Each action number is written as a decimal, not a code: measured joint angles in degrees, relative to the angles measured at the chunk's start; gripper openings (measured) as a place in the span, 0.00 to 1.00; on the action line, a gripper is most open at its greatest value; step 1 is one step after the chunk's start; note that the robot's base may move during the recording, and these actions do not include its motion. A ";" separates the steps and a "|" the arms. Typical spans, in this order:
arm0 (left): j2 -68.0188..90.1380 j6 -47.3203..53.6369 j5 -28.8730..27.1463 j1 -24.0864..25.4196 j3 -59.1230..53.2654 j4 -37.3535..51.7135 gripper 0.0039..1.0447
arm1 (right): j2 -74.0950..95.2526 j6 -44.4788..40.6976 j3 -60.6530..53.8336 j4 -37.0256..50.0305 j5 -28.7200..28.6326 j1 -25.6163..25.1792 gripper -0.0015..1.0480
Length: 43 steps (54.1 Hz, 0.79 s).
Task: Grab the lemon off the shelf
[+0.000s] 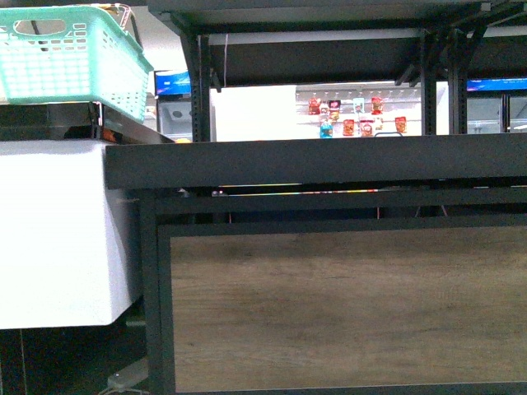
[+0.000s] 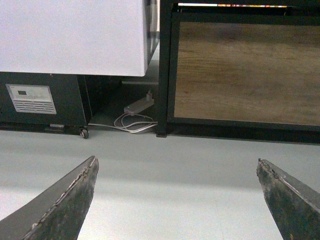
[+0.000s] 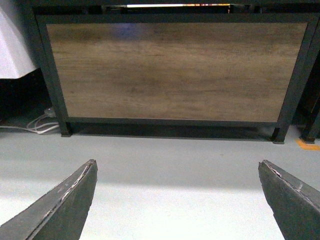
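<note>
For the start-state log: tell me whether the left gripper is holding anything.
No, the left gripper is wide open, and only bare grey floor shows in the gap.

In the front view, the front wall of the shelf (image 1: 329, 164) hides whatever lies in its tray, and a tiny orange sliver (image 1: 183, 140) at its left end is too small for us to name. The green basket (image 1: 74, 58) is cut by the picture's edge. The far packets (image 1: 354, 115) are too small to read, and we see only the jaw tips of the left gripper (image 2: 176, 160) and right gripper (image 3: 176, 161).
</note>
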 joint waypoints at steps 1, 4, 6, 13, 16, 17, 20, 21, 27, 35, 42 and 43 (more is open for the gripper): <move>0.00 0.00 -0.02 0.00 0.00 0.00 0.93 | 0.00 0.00 -0.02 0.00 0.00 0.00 0.93; 0.00 0.00 0.00 0.00 0.00 0.00 0.93 | 0.00 0.00 0.00 0.00 0.00 0.00 0.93; 0.00 0.00 0.00 0.00 0.00 0.00 0.93 | 0.00 0.00 -0.02 0.00 0.00 0.00 0.93; 0.00 0.00 0.00 0.00 0.00 0.00 0.93 | 0.00 0.00 -0.02 0.00 0.00 0.00 0.93; 0.00 0.00 0.00 0.00 0.00 0.00 0.93 | 0.00 0.00 0.00 0.00 0.00 0.00 0.93; 0.00 0.00 0.00 0.00 0.00 0.00 0.93 | 0.00 0.00 0.00 0.00 0.00 0.00 0.93; 0.00 0.00 0.00 0.00 0.00 0.00 0.93 | 0.00 0.00 -0.02 0.00 0.00 0.00 0.93; 0.00 0.00 0.00 0.00 0.00 0.00 0.93 | 0.00 0.00 0.00 0.00 0.00 0.00 0.93; 0.00 0.00 0.00 0.00 0.00 0.00 0.93 | 0.00 0.00 0.00 0.00 0.00 0.00 0.93; 0.00 0.00 0.00 0.00 0.00 0.00 0.93 | 0.00 0.00 -0.02 0.00 0.00 0.00 0.93; 0.00 0.00 -0.02 0.00 0.00 0.00 0.93 | 0.00 0.00 0.00 0.00 0.00 0.00 0.93; 0.00 0.00 0.00 0.00 0.00 0.00 0.93 | 0.00 0.00 -0.02 0.00 0.00 0.00 0.93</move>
